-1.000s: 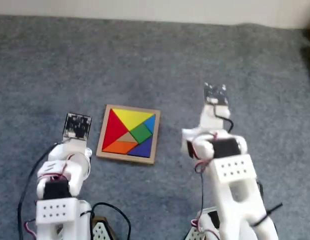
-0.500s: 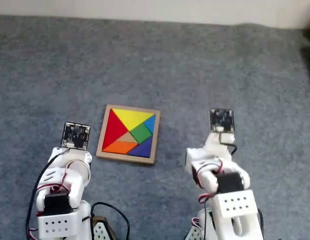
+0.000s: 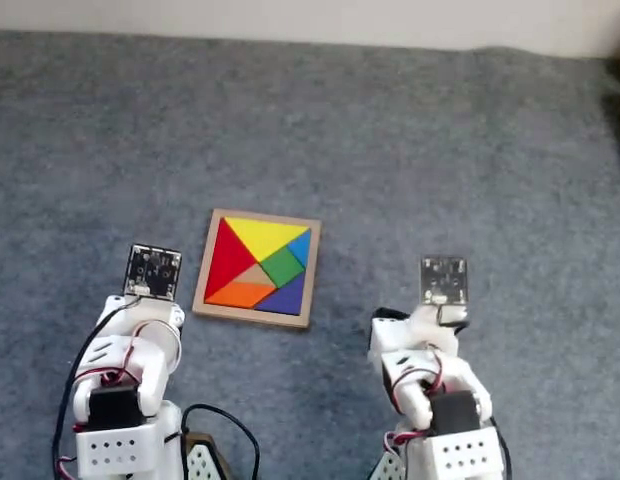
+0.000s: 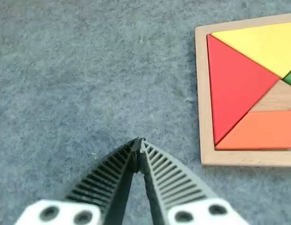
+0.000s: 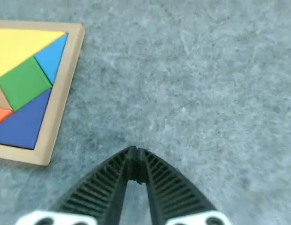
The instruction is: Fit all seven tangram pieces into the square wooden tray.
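Observation:
The square wooden tray [image 3: 203,270] lies on the grey carpet between the two arms, with coloured tangram pieces [image 3: 260,262] fitted inside: yellow, red, orange, green, light blue, dark blue and a plain wood one. My left gripper [image 4: 138,143] is shut and holds nothing, over bare carpet beside the tray's [image 4: 201,93] red side. My right gripper [image 5: 134,152] is shut with nothing in it, over carpet beside the tray's [image 5: 65,89] blue side. In the high view both arms are drawn back near the front edge, the left arm [image 3: 150,275] and the right arm [image 3: 442,283] each clear of the tray.
Grey carpet [image 3: 390,150] covers the whole work area. A pale wall strip [image 3: 310,20] runs along the far edge. Cables [image 3: 220,420] trail by the arm bases at the front.
The right arm has drawn back toward its base, its wrist moving down toward the front edge. The left arm also pulled back slightly, then held still. The tray has not moved.

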Controlling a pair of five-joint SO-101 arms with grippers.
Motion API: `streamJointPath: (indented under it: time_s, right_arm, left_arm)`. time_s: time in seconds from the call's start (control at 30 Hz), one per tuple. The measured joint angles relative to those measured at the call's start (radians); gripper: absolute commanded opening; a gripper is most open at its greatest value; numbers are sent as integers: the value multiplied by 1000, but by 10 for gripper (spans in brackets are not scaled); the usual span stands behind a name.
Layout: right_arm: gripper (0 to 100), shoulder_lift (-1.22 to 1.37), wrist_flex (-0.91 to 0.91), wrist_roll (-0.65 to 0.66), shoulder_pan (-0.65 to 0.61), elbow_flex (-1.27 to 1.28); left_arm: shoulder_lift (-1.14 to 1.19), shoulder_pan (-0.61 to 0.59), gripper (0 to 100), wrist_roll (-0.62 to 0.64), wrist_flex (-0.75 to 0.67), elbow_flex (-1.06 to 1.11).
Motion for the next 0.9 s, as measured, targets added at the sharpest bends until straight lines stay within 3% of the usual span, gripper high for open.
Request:
streamJointPath:
  time_s: [0.33, 0.47, 0.73, 0.9]
  right_arm:
    - [5, -86, 58, 0, 17, 12]
    - [5, -87, 58, 2, 18, 12]
    - [5, -87, 58, 2, 23, 12]
    - [5, -87, 58, 2, 23, 12]
  left_arm:
    - [0, 5, 28, 0, 0, 17]
    - [0, 81, 28, 0, 0, 58]
    - [0, 118, 28, 0, -20, 63]
    - [0, 138, 28, 0, 97, 63]
